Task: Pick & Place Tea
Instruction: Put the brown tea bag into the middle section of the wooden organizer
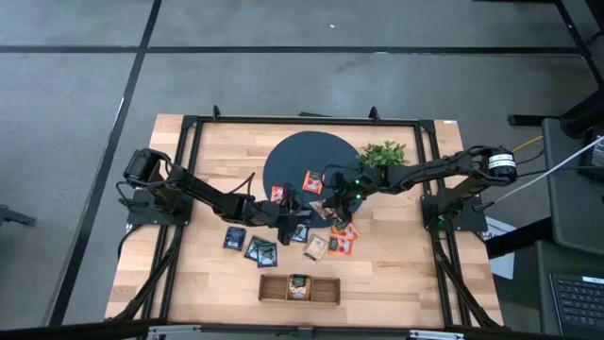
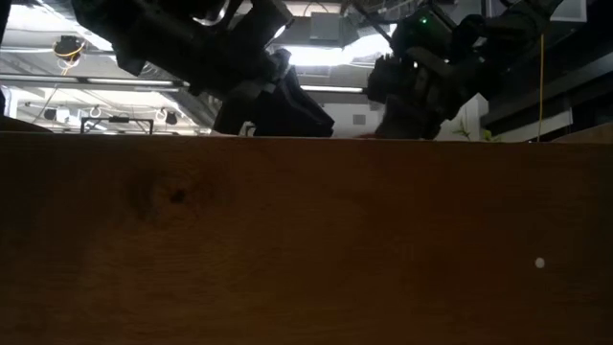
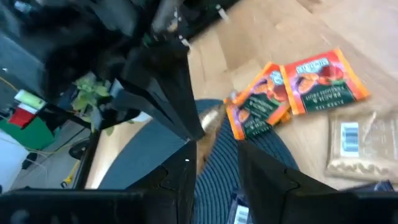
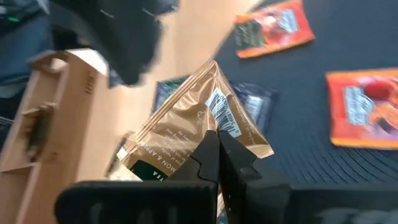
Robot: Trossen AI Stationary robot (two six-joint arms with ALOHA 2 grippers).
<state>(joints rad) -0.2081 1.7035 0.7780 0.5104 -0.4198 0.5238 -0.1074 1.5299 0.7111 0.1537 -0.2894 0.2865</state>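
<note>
The right gripper (image 4: 217,140) has its jaws pinched shut on the edge of a beige tea sachet (image 4: 199,124), which hangs lifted over the near rim of the dark round mat (image 1: 293,161). The left gripper (image 3: 214,155) sits right beside it over the same rim, jaws partly open with nothing visibly between them. It is reaching for the beige sachet to take it over.

The step in hand looks like passing the beige sachet to the left gripper, on its way to the wooden tray (image 1: 299,287), which lies on the table (image 1: 189,274) well clear of the mat, toward the front edge. To do it well, the right arm should bring the sachet to the left gripper's open jaws and let go only once they close on it. It should keep the thin pinch firm, because the sachet hangs tilted from one edge and could swing or slip. The left gripper should then lower the sachet into the middle compartment, which already holds one like it.

The high view shows the layout: orange sachets (image 1: 344,236) and dark sachets (image 1: 255,247) scattered between mat and tray, a leafy plant (image 1: 384,154) beside the mat. The grip itself is hidden there under the arms. The right wrist view alone shows the pinch on the sachet's edge. The left wrist view shows two orange sachets lying just off the mat. The low view gives only the tray's wall and dark arm shapes above it.
</note>
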